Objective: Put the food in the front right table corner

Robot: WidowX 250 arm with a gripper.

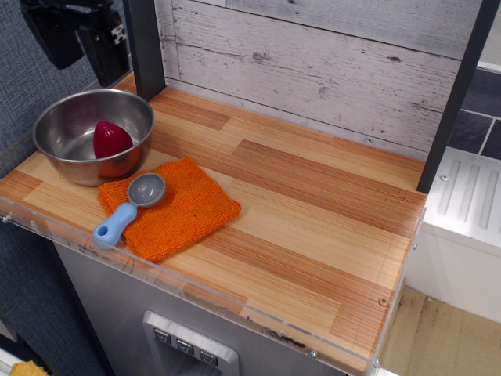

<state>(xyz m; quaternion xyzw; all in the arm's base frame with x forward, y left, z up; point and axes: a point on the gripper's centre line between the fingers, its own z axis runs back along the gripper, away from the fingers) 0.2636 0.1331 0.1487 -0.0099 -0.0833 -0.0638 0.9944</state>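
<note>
Hovering above the steel bowl, gripper empty, jaws parted — food just below it in the bowl. Nothing grasped yet; front right table corner far off.

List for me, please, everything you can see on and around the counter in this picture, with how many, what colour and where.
bowl: one, shiny steel, back left of the tabletop.
food: one, dark red, strawberry-like, inside the bowl.
cloth: one, orange, flat on the tabletop just in front of the bowl.
scoop: one, grey cup with a light blue handle, lying on the cloth, handle over its left edge.
tabletop: one, light and reddish wood stripes, clear rim along the front.
front right table corner: bare wood with a small screw.
post: one, dark, upright behind the bowl.
gripper: one, black, top left, above and behind the bowl, holding nothing; fingers apart.
</note>
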